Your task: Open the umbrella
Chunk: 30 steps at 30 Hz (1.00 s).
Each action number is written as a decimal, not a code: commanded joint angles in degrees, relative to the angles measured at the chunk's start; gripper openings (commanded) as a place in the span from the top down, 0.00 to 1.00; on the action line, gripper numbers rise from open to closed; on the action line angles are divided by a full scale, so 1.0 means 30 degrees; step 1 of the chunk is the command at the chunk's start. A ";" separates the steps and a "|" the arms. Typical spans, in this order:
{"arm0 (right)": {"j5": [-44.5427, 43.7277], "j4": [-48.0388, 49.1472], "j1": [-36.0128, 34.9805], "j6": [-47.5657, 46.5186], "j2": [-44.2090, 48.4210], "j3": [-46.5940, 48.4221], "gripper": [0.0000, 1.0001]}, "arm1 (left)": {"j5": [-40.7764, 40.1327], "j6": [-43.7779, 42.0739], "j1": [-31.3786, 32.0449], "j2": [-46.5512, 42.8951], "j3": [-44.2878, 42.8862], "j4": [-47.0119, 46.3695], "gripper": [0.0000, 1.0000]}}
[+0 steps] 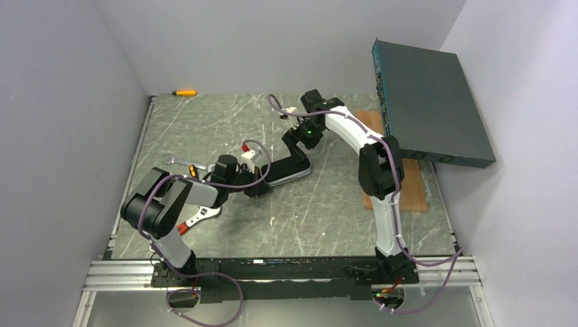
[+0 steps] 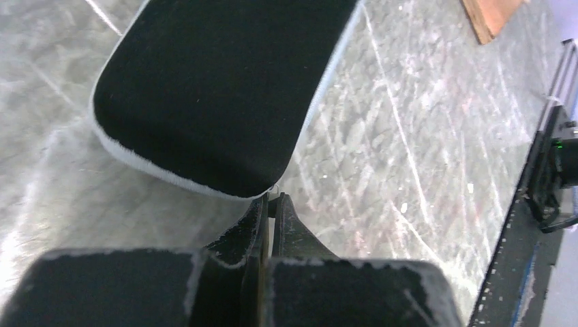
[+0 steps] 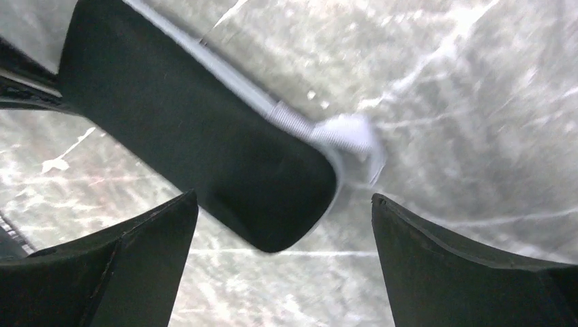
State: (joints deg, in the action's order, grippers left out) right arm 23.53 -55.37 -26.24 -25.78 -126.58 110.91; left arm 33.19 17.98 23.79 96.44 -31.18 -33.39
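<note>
Top external view: the umbrella point(image 1: 286, 172) lies as a short black folded bundle with a pale edge on the marbled table point(image 1: 204, 129), near the middle, and both arms reach in to it, one at each end. At its near-left end, the left wrist view shows the left gripper point(image 2: 270, 204) with its jaws pressed together, only a hairline slit between them. Their tips sit right at the rounded end of the bundle, and I cannot tell whether they pinch any of its fabric. At the far-right end, the right wrist view shows the right gripper point(image 3: 283, 201) with its jaws spread wide. One finger stands on each side of the bundle's rounded black end, clear of it and holding nothing. A small white loop point(image 3: 347, 133) (blurred, so its make is unclear) hangs off the pale edge just beside that end. The one container in sight is the large dark teal flat box point(image 1: 436, 102), propped at a tilt against the right wall. Its lower edge is over a wooden board point(image 1: 409, 191), and its inside cannot be seen. A yellow-handled screwdriver point(image 1: 183, 92) lies at the far edge of the table. A wrench point(image 1: 174, 160) lies on the left, near the left arm.
</note>
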 commanded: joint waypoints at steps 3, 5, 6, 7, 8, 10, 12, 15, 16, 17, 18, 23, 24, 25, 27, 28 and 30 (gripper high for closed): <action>0.1728 0.2130 -0.0017 0.2968 0.4677 -0.5349 0.02 | 0.0989 0.1744 0.0302 0.0074 0.0315 -0.2205 1.00; 0.0814 0.3076 -0.0037 0.4252 0.5324 -0.6519 0.02 | 0.1019 0.2178 0.0284 0.0155 0.0221 -0.2346 1.00; 0.0131 0.3344 0.0002 0.5737 0.5357 -0.6698 0.02 | 0.1034 0.2309 0.0285 0.0187 0.0201 -0.2399 1.00; -0.0566 0.3455 0.0095 0.7068 0.5147 -0.6695 0.03 | 0.1036 0.2399 0.0326 0.0257 0.0183 -0.2512 1.00; -0.0752 0.3125 0.0286 0.8249 0.4795 -0.6406 0.03 | 0.1022 0.2439 0.0353 0.0346 0.0156 -0.2581 1.00; 0.0212 0.2314 0.0795 1.0634 0.4066 -0.5811 0.04 | 0.0854 0.2486 0.0403 0.0544 0.0106 -0.2695 1.00; 0.1272 0.2989 0.1032 1.2395 0.4134 -0.6310 0.04 | 0.0713 0.2529 0.0481 0.0694 0.0088 -0.2974 1.00; 0.2552 0.4192 0.1012 1.4184 0.4418 -0.7380 0.02 | 0.0497 0.2653 0.0704 0.0832 0.0024 -0.3149 1.00; 0.3029 0.4520 0.1005 1.4774 0.4378 -0.7648 0.01 | 0.0438 0.2698 0.0799 0.0839 0.0022 -0.3210 1.00; 0.3341 0.4829 0.1018 1.5350 0.4289 -0.7832 0.00 | 0.0376 0.2693 0.0913 0.0840 0.0007 -0.3225 1.00; 0.3457 0.5047 0.1013 1.5902 0.4073 -0.7906 0.00 | 0.0284 0.2681 0.1005 0.0818 0.0002 -0.3186 1.00; 0.3785 0.5793 0.0983 1.7241 0.2767 -0.7138 0.00 | -0.0076 0.2397 0.1607 0.0878 0.0049 -0.3280 1.00; 0.3802 0.5955 0.0961 1.7314 0.2539 -0.6904 0.00 | -0.0102 0.2300 0.1743 0.0918 -0.0011 -0.3160 1.00; 0.3691 0.6063 0.0973 1.7345 0.2364 -0.6710 0.00 | -0.0153 0.2178 0.1844 0.0949 -0.0107 -0.3079 1.00; 0.3323 0.6283 0.1028 1.7516 0.1967 -0.6593 0.03 | -0.0219 0.2123 0.1987 0.1035 -0.0220 -0.3028 1.00; 0.3122 0.6246 0.1091 1.7575 0.1713 -0.6580 0.05 | -0.0223 0.2083 0.1992 0.1110 -0.0276 -0.3008 1.00; 0.3450 0.6331 0.1222 1.7609 0.1266 -0.6730 0.11 | -0.0299 0.1918 0.2041 0.1158 -0.0451 -0.2599 1.00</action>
State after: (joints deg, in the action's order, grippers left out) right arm 33.10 -39.22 -23.27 24.21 -120.95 88.82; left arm 33.08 24.93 29.34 99.15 -30.65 -40.10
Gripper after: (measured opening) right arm 0.940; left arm 0.025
